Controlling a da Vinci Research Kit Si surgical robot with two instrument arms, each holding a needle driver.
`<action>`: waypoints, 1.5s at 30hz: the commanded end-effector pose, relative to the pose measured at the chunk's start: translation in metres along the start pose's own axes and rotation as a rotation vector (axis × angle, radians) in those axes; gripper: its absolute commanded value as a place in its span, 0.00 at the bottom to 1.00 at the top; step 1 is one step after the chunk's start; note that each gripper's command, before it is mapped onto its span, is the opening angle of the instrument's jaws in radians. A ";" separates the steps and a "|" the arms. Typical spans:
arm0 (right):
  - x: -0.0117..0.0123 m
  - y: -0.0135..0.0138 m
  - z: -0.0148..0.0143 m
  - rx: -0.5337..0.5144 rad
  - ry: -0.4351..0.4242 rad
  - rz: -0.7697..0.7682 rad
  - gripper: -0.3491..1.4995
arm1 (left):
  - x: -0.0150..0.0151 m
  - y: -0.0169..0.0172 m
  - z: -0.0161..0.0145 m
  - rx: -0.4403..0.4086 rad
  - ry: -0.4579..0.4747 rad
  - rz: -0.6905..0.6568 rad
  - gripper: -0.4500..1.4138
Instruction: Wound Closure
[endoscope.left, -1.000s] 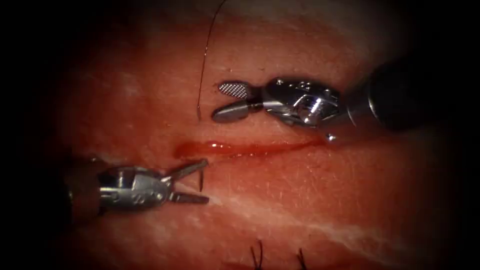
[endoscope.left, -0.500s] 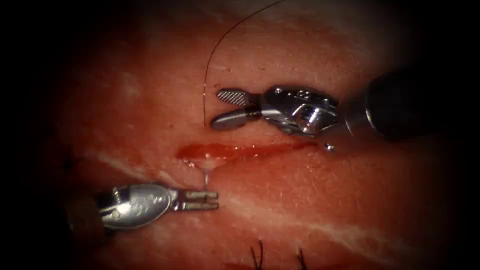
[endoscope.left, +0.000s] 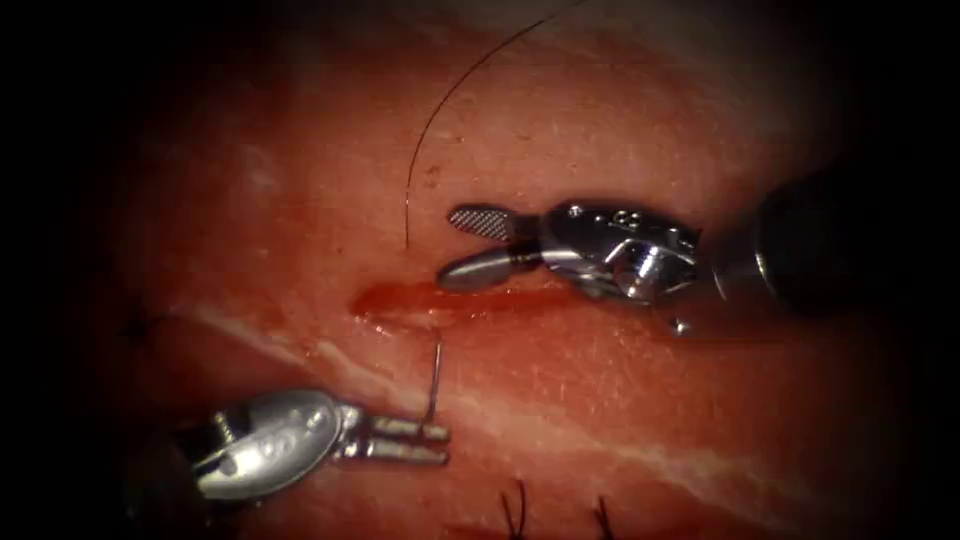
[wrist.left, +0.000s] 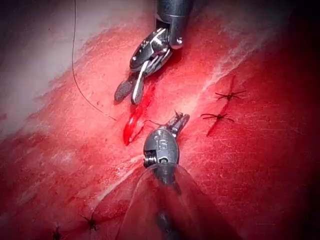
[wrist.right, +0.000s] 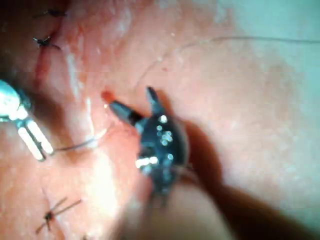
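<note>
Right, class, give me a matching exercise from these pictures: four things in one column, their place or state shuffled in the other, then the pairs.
1. left tool
2. right tool
3. thread
4. red fluid

A. pooled in the cut
B. fingers open, holding nothing
C. fingers shut on the needle near one end; whether its far end is in the tissue is unclear
D. curving over the tissue above the cut

Pairs: 1-C, 2-B, 3-D, 4-A

Dim centre-lit views, dark vignetted edges
</note>
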 end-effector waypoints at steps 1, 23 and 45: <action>-0.0012 -0.0004 0.0002 0.002 -0.003 0.004 0.55 | -0.0008 0.0002 0.0008 -0.005 -0.004 0.002 0.00; -0.0007 -0.0024 -0.0040 0.035 0.065 0.176 0.37 | 0.0095 -0.0043 -0.0023 0.275 -0.037 0.557 0.00; 0.0019 -0.0040 -0.0014 0.125 0.119 0.561 0.62 | 0.0030 -0.0026 0.0005 0.293 -0.051 0.630 0.00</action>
